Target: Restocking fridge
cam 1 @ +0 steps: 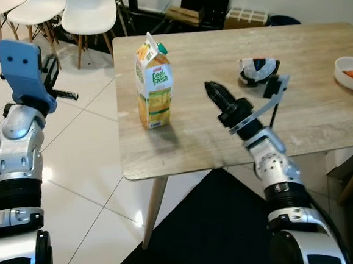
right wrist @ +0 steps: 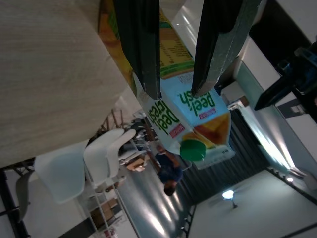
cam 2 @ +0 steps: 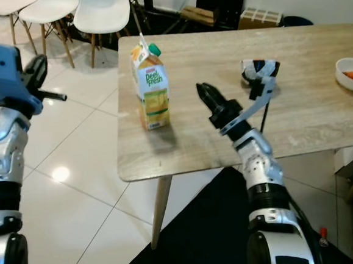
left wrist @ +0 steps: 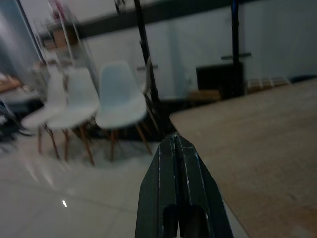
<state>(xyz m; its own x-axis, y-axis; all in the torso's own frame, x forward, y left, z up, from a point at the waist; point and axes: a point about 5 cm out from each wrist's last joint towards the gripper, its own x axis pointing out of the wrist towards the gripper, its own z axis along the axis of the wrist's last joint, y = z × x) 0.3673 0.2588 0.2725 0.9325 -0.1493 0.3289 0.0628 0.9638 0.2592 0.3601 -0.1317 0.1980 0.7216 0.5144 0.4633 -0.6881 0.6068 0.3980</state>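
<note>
A Peel Fresh juice carton [cam 1: 153,85] with a green cap stands upright near the left edge of the wooden table [cam 1: 226,140]. My right gripper [cam 1: 213,91] hovers over the table a short way to the carton's right, pointing toward it, open with nothing between its fingers. In the right wrist view the carton [right wrist: 185,106] shows beyond the parted fingers [right wrist: 141,49]. My left gripper [left wrist: 177,148] is raised over the floor to the left of the table, shut and empty, its arm [cam 1: 22,77] carrying a blue mount.
A black-and-white wrapped item [cam 1: 258,68] lies on the table behind my right gripper. A white bowl [cam 1: 351,73] with something orange sits at the right edge. White chairs [cam 1: 88,13] stand beyond the table's far-left corner. A dark mat [cam 1: 214,227] lies under the table's front.
</note>
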